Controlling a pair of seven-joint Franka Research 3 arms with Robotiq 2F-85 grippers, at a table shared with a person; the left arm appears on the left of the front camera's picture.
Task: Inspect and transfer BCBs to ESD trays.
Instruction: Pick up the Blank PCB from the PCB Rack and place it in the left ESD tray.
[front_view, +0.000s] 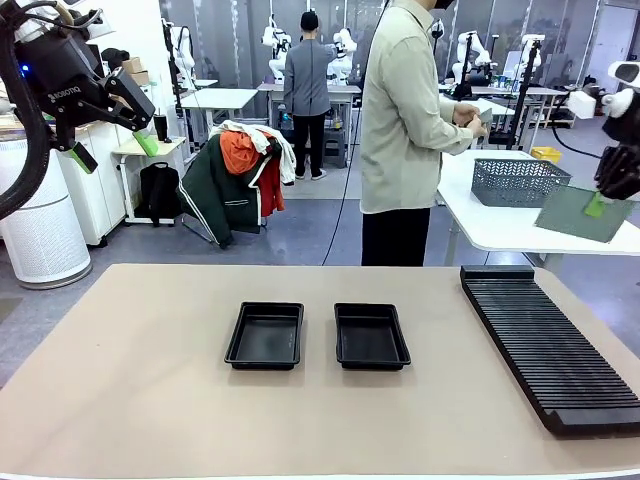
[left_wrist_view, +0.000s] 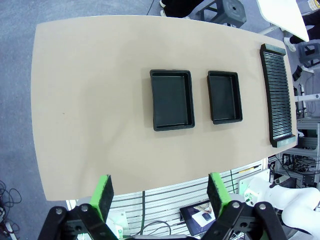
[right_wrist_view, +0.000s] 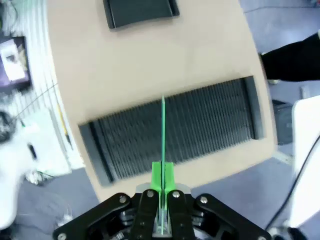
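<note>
Nearest my front camera is the tan table (front_view: 120, 400), and on it two black trays sit side by side near the middle, apart from each other: the left tray (front_view: 265, 335) and the right tray (front_view: 371, 336), both showing bare black floors. Over on the right side of the table lies the long ribbed rack (front_view: 550, 345), running from the far edge back toward me, well apart from the trays. My left gripper (front_view: 115, 150) hangs high at the upper left, off the table, with its jaws spread wide and nothing between the green pads; from its wrist camera I look down on the whole table, both trays and the rack. My right gripper (front_view: 605, 200) is up in the air at the right edge of the front view, clamped tight on the one BCB (front_view: 585, 215) I can see. The board is pinched near the middle of its upper edge and hangs tilted, above and beyond the far end of the rack, clear of the table. From the right wrist camera I see the board edge-on as a thin green line between the pads, with the rack's slots below it. A person (front_view: 405, 110) stands at the far side, turned toward a white table that carries a grey mesh basket (front_view: 518, 180); I cannot tell what their hands hold.
</note>
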